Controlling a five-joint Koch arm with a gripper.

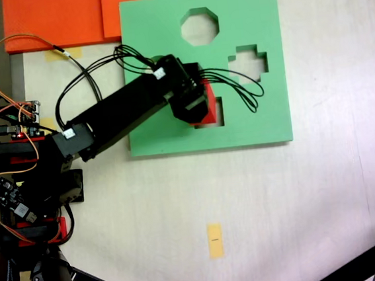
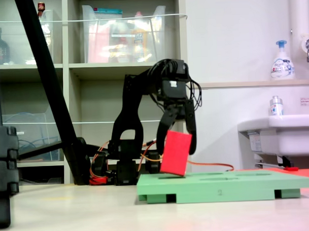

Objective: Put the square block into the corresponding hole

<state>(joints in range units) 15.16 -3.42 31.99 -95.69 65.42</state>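
Where shelves (image 2: 92,67) back pale tabletop (image 1: 313,201)

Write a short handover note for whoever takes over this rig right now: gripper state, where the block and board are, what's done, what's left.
Gripper: shut on the red block, held tilted, its lower corner at the green board.
In the top-down fixed view the block sits over the square hole, part of the hole showing beside it.
Done: block picked up and brought to the square hole.
Left: straighten it, seat it flat, release, withdraw.
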